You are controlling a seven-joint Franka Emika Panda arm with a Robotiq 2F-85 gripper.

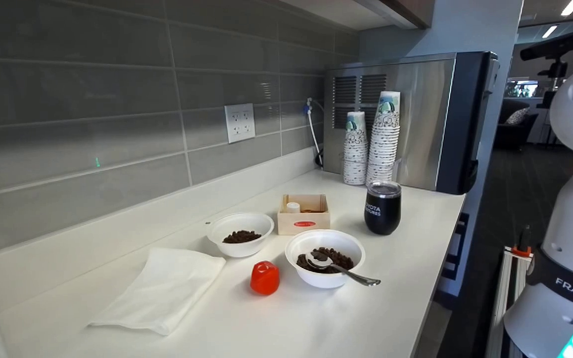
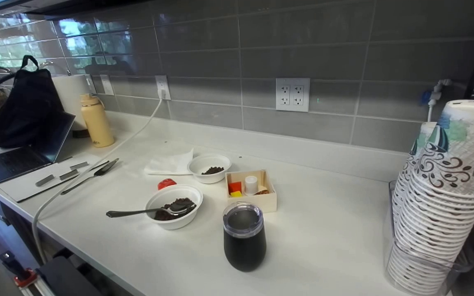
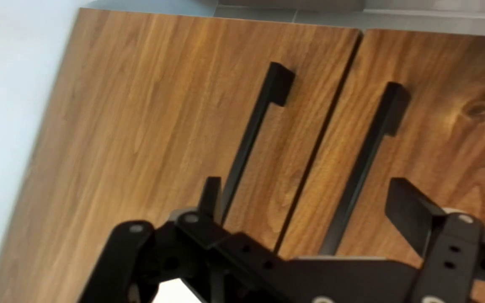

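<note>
Cupboard doors (image 3: 162,126): warm brown wood with streaky, swirling grain
Handles (image 3: 247,145): two long, squared black bars, side by side
Claw (image 3: 303,191): spread wide before them

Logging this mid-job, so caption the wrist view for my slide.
Jaws open and empty before two wooden doors with black handles.

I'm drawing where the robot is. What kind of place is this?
Probably a kitchen area, perhaps in an office: tall stacks of paper cups, wooden cupboard doors and a laptop suggest it.
</note>
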